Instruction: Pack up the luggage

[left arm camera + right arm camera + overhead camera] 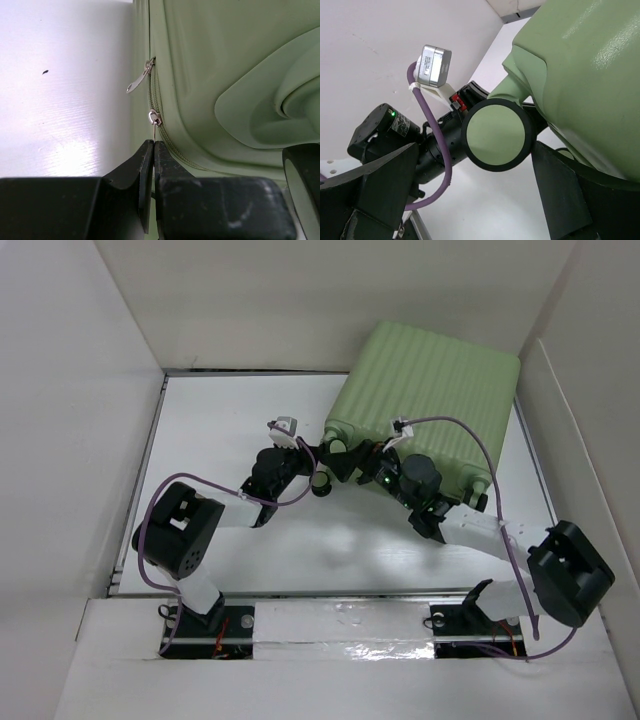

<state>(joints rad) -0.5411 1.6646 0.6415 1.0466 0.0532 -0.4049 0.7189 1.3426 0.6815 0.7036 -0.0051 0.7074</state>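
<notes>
The pale green ribbed luggage [430,405] lies closed at the back right of the table. My left gripper [318,462] is at its near left corner. In the left wrist view the left gripper [153,146] is shut on the thin metal pull tab of a zipper slider [155,118] on the luggage seam. A second zipper pull [139,81] hangs loose just above it. My right gripper [385,468] is at the near edge of the luggage. In the right wrist view the right gripper [474,150] is open, with a black-rimmed green wheel [495,134] between its spread fingers [555,195], untouched.
White walls box in the table on the left, back and right. The left arm's wrist, camera [434,66] and purple cable [435,150] sit close to the left of the right gripper. The suitcase's other wheels [478,490] are at its near right corner.
</notes>
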